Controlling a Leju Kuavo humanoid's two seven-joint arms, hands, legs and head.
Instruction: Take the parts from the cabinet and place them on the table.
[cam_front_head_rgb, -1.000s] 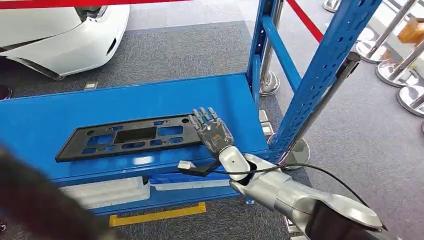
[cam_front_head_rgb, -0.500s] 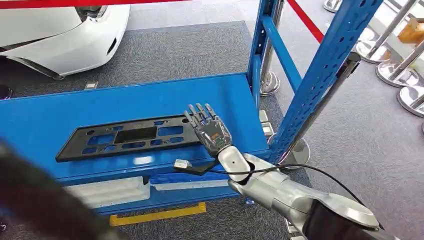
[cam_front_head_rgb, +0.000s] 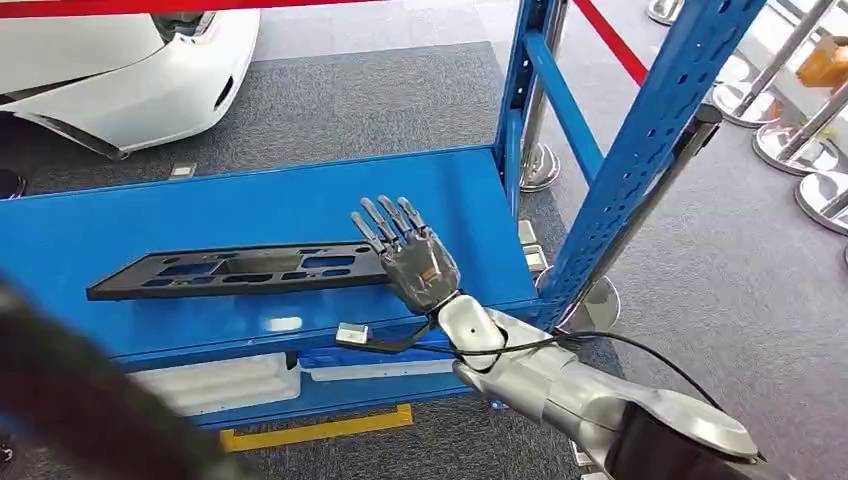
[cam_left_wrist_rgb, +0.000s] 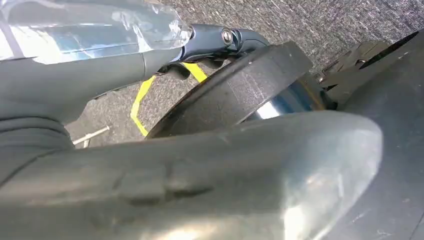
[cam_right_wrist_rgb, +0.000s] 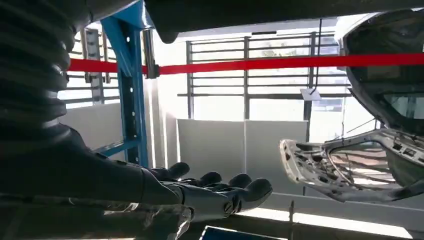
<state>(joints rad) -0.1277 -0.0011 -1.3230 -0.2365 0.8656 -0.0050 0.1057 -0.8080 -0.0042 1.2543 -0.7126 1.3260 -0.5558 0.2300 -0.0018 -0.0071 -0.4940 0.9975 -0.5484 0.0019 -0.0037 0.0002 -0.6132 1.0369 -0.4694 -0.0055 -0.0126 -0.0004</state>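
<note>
The right hand (cam_front_head_rgb: 410, 258) holds the right end of the black perforated panel (cam_front_head_rgb: 235, 272), fingers spread; the panel sits tilted above the blue shelf (cam_front_head_rgb: 250, 205).

Part (cam_front_head_rgb: 235, 271) on the cabinet shelf (cam_front_head_rgb: 300, 200), right hand (cam_front_head_rgb: 412, 260) at its right end (near the upright (cam_front_head_rgb: 640, 150)).

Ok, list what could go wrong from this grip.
1. The right hand holds the long black part at one end only; the far end hangs unsupported, so it may sag or twist loose.
2. That far end sits just above the blue shelf and could drag or catch as it comes out.
3. The blue upright stands close beside the arm, so swinging the part out that way might knock it.
</note>
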